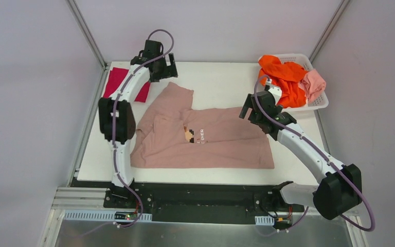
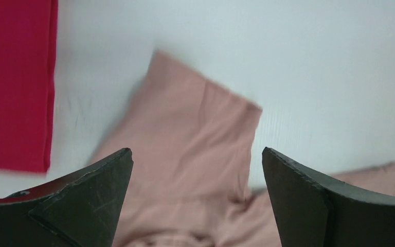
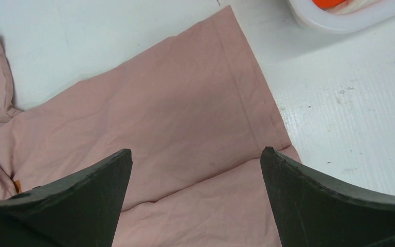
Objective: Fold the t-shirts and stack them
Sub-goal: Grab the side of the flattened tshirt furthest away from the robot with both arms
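A dusty-pink t-shirt (image 1: 205, 139) with a pixel print lies spread on the white table, one sleeve pointing to the far left. A folded crimson t-shirt (image 1: 117, 82) lies at the far left. My left gripper (image 1: 165, 69) is open and empty above the pink sleeve (image 2: 195, 128), with the crimson t-shirt (image 2: 13, 82) to its left. My right gripper (image 1: 248, 109) is open and empty above the pink shirt's right hem (image 3: 195, 113). A bright orange t-shirt (image 1: 283, 77) and a salmon-pink one (image 1: 315, 85) lie in the basket.
A white lattice basket (image 1: 316, 104) stands at the far right corner; its rim shows in the right wrist view (image 3: 339, 18). Grey walls with metal posts close in the table at the back and both sides.
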